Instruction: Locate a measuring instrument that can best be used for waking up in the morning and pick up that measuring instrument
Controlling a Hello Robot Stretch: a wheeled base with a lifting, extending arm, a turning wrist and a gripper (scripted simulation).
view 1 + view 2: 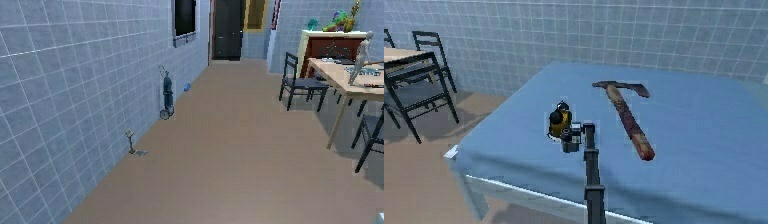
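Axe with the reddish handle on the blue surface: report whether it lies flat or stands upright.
Lying flat. The reddish-handled axe rests full length on the blue surface, with its grey head at the far end.

Home, tiled walls (70,90), dining table (334,72), chairs (300,84), bed (704,112)
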